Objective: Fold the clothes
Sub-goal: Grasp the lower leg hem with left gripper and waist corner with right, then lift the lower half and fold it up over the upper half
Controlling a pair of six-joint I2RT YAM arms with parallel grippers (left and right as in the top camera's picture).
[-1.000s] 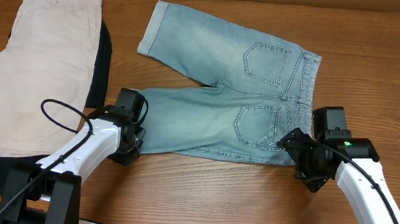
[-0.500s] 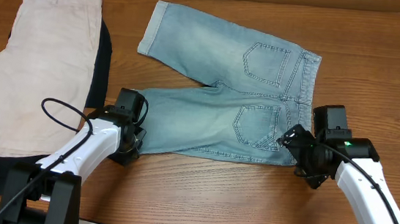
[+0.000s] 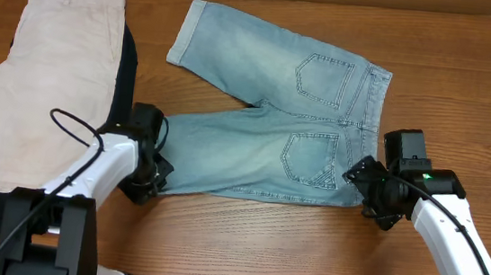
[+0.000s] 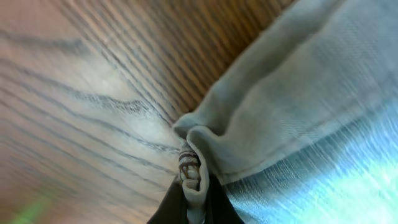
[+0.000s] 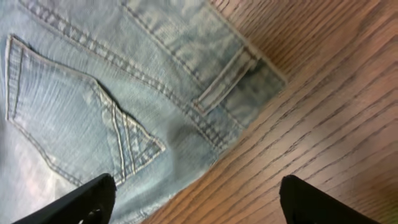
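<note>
while your left gripper [image 4: 194, 185] pinches the shorts hem [image 4: 249, 146], clamp the empty, wide-open right gripper [image 5: 199, 199] onto the waistband [image 5: 252, 65].

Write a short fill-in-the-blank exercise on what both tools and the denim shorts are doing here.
The left tool is ___ on the leg hem of the denim shorts.
The right tool hangs ___ above the waistband corner.
The denim shorts show ___ back pockets.
Missing: shut, open, two.
</note>
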